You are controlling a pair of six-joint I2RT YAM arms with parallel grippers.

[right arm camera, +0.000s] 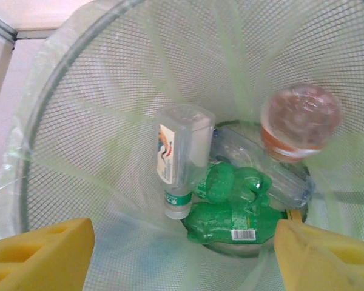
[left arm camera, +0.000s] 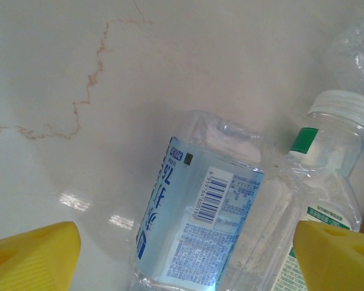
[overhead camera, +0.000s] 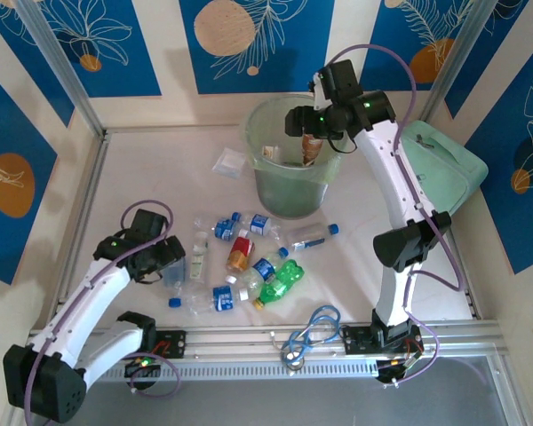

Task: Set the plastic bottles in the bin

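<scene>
We see the right jaws above the mouth of the bin [overhead camera: 289, 200], spread wide and holding nothing. In the right wrist view an orange-labelled bottle [right arm camera: 300, 121] is inside the bin, below the jaws and close to the wall. We cannot tell if it rests on anything. At the bottom lie two green bottles [right arm camera: 230, 221], and a clear bottle [right arm camera: 181, 151] leans over them, neck down.

The left jaws are low over the tabletop [overhead camera: 142, 169] and are also spread. A blue-labelled bottle [left arm camera: 200, 224] lies between the yellow pads [left arm camera: 30, 254], apart from the left one. A white-capped bottle [left arm camera: 333, 139] lies just beside it. More bottles [overhead camera: 249, 253] lie scattered on the tabletop between the two arms.
</scene>
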